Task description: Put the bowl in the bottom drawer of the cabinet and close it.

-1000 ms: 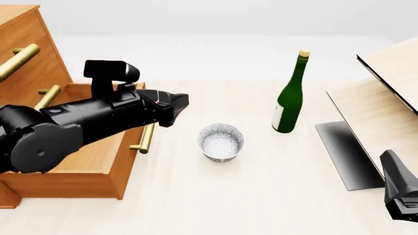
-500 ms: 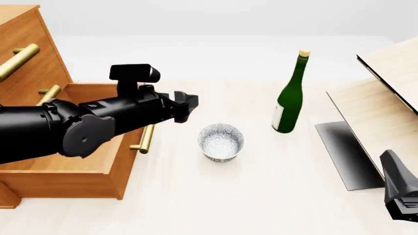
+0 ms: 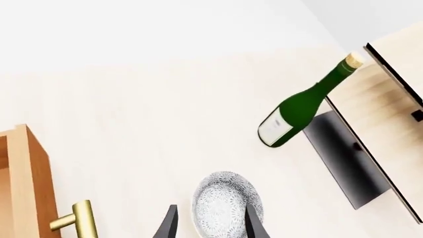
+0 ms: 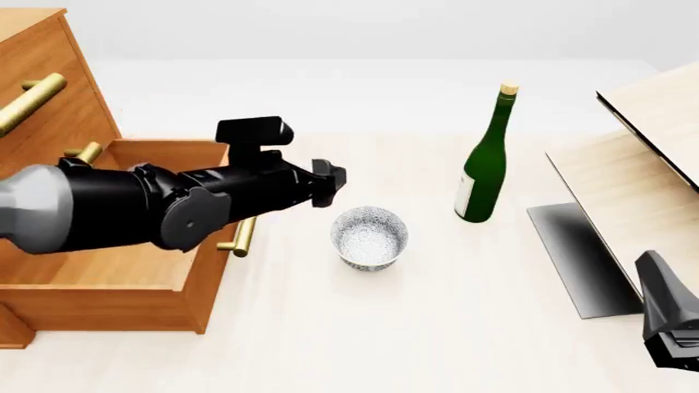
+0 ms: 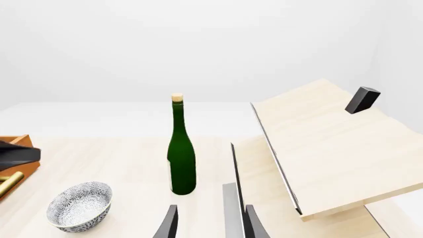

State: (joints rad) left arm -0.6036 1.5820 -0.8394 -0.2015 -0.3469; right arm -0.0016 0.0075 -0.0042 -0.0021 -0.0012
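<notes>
The speckled white bowl [image 4: 369,237] stands upright on the table, just right of the open bottom drawer [image 4: 131,262] of the orange-brown cabinet [image 4: 49,74]. The drawer is pulled out, and its brass handle [image 4: 245,232] faces the bowl. My left gripper [image 4: 331,182] hovers just left of and behind the bowl without touching it. In the left wrist view the bowl [image 3: 227,204] shows between the spread fingers [image 3: 169,225], so the gripper is open. My right gripper [image 5: 210,225] is open and empty at the table's near right [image 4: 664,315].
A green wine bottle [image 4: 484,164] stands upright right of and behind the bowl. A pale wooden structure with a dark panel [image 4: 628,164] fills the right side. The two upper drawers keep brass handles [image 4: 31,100] above the open one.
My left arm has swung right, away from the drawer and towards the bowl. The bowl, drawer and right arm have not moved.
</notes>
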